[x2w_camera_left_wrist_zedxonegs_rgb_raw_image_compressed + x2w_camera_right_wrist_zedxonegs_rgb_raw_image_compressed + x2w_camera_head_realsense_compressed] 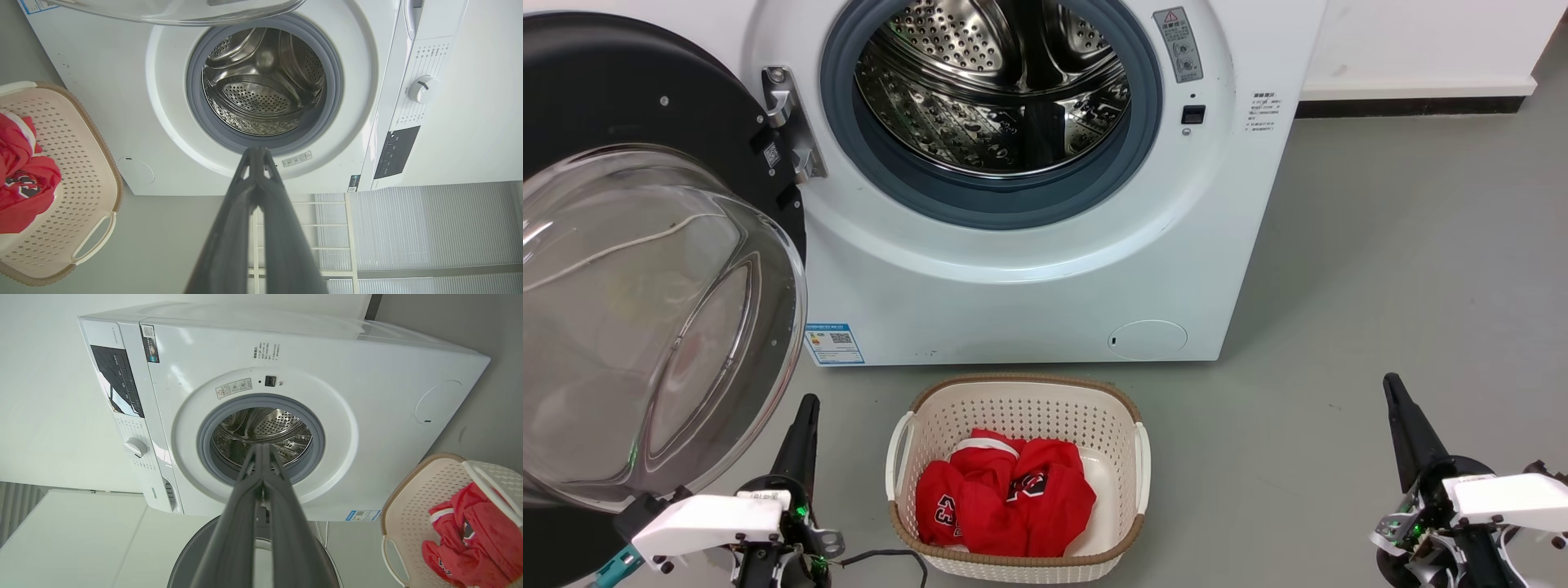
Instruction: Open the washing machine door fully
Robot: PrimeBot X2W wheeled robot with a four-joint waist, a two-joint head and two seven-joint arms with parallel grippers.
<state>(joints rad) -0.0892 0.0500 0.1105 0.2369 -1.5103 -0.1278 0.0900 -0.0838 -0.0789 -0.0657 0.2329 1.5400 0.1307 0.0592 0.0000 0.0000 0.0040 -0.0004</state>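
The washing machine door [645,269] stands swung wide open at the left of the head view. Its black ring and bulging clear glass bowl face me, and it hangs from a metal hinge [788,122]. The glass edge [175,10] runs along the top of the left wrist view, and the door's dark rim [192,555] lies low in the right wrist view. My left gripper [807,404] is shut and empty, just below the door's lower edge, apart from it. My right gripper [1391,384] is shut and empty, low at the right over the floor.
The white washing machine [1029,269] shows its steel drum [992,90] inside a grey rubber ring. A cream laundry basket [1131,433] holding red clothes [1005,502] sits on the grey floor in front, between my arms. A wall with a dark skirting runs at the back right.
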